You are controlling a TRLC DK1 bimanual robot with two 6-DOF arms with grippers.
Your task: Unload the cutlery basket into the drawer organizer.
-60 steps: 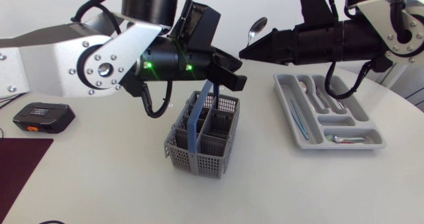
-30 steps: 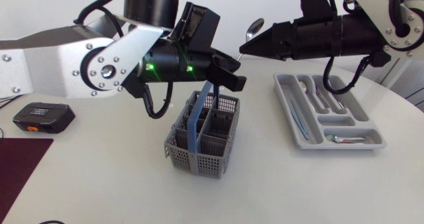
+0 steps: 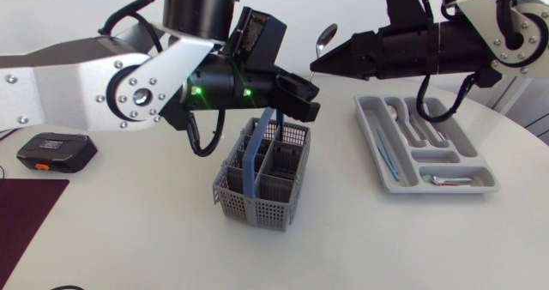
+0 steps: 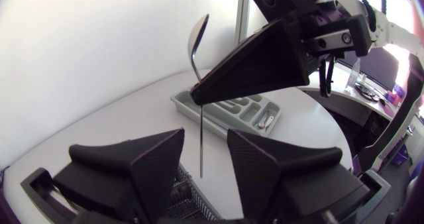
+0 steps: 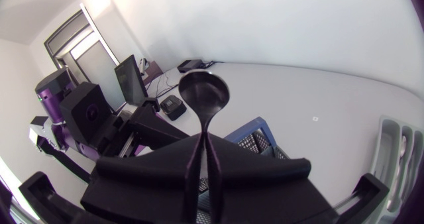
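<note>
Left gripper (image 3: pixel 304 101) hanging, fingers apart, over cutlery basket (image 3: pixel 262 191), mid-frame. Right gripper (image 3: pixel 316 65) pinching spoon (image 3: pixel 327 39) upper centre, bowl pointing up, long axis near upright.

Glossy metal spoon (image 3: pixel 326 39) between the right gripper's (image 3: pixel 315 66) matt black fingers (image 3: pixel 352 57); past the fingertips, perforated grey plastic basket (image 3: pixel 249 206); smooth plastic organizer (image 3: pixel 371 144).
</note>
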